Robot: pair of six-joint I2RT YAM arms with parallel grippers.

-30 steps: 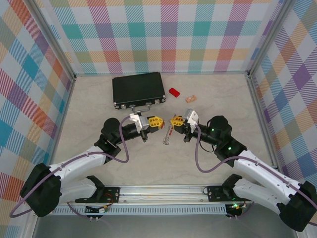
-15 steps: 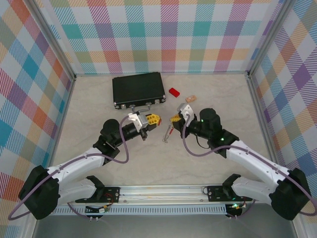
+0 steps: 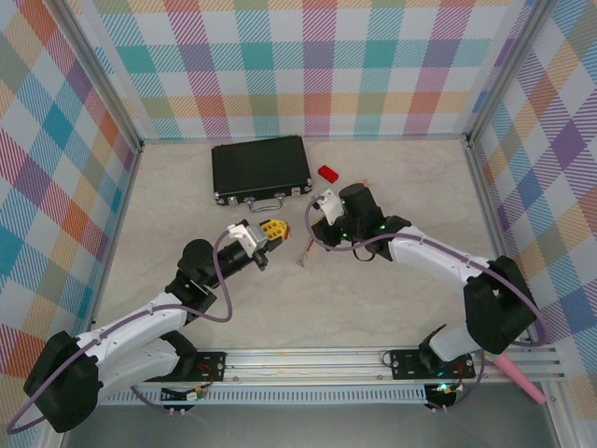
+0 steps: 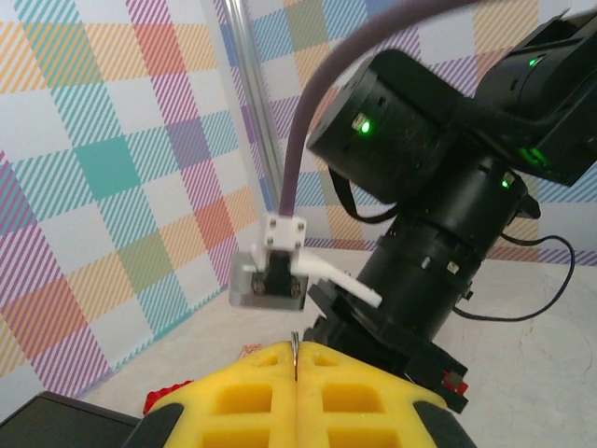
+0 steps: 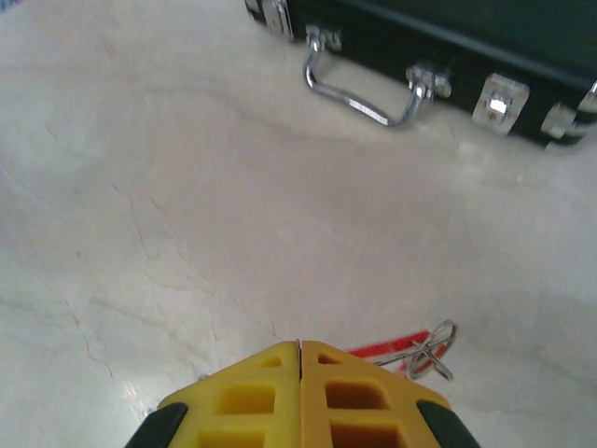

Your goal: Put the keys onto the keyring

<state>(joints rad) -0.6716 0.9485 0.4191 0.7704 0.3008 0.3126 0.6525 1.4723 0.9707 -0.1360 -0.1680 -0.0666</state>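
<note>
Keys [image 5: 387, 351] are hanging in the air, just ahead-right of the clenched right hand [image 5: 299, 359], which holds them by a red strip. The left hand [image 4: 295, 359], also clenched, is hovering opposite, probably to assist threading.

Counted one black case [image 3: 261, 168], one red block [image 3: 327, 173], one keyring [image 5: 431, 347], and two arms: left arm [image 3: 140, 327], right arm [image 3: 438, 264]. Could not number the keys [image 5: 387, 352].

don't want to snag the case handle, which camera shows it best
Right wrist: the case handle is large and whole, a silver bar against the black case. Top external shows a small silver curve at the case's near edge.
</note>
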